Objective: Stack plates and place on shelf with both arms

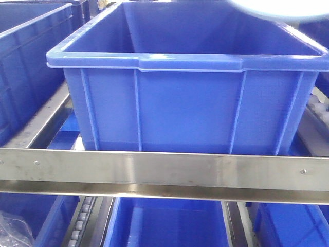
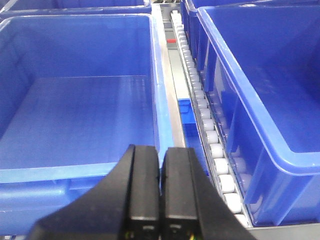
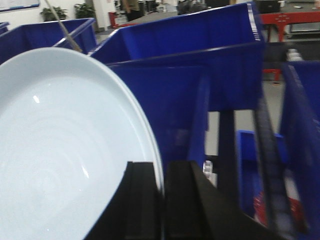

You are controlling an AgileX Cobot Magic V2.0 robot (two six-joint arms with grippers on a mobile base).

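Note:
My right gripper (image 3: 162, 172) is shut on the rim of a pale blue-white plate (image 3: 65, 150), which fills the left half of the right wrist view. The plate's edge (image 1: 277, 9) also shows at the top right of the front view, above the big blue bin (image 1: 187, 110); no gripper shows there. My left gripper (image 2: 160, 160) is shut and empty, above the right wall of an empty blue bin (image 2: 75, 115). I see only one plate clearly; whether it is a stack I cannot tell.
A steel shelf rail (image 1: 164, 172) crosses the front view below the bin. A roller track (image 2: 207, 125) runs between two blue bins in the left wrist view, with another bin (image 2: 270, 85) to its right. More dark blue bins (image 3: 200, 60) stand behind the plate.

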